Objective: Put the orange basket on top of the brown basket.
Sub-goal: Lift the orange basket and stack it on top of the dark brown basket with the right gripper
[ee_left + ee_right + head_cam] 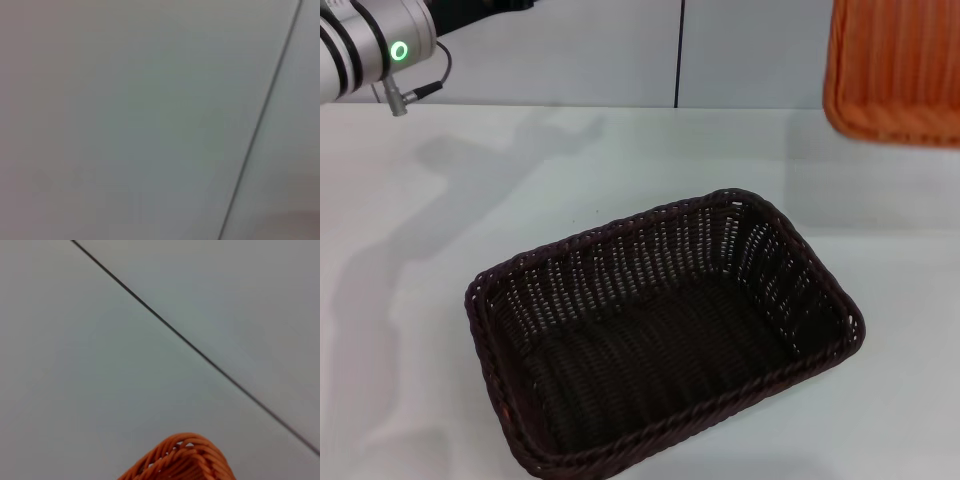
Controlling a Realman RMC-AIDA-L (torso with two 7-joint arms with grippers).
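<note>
Two baskets were seen in the head view. The brown basket (665, 335) was set on the white table (440, 230), turned at an angle, open side up and holding nothing. The orange basket (897, 70) was seen well apart from the brown basket, beyond it and to its right, cut off by the frame edge, with its woven underside or side wall turned toward the camera and no part of it seen touching the table. A corner of the orange basket's braided rim (182, 460) was caught in the right wrist view against a pale wall with a dark seam (200, 352). The right gripper was closed on something, most likely the orange basket.

The left arm (370, 45) was seen beyond the brown basket and to its left, raised above the table, with a green ring light lit on its silver link. The left gripper was not in view. Only a pale wall surface with a dark seam was shown by the left wrist view.
</note>
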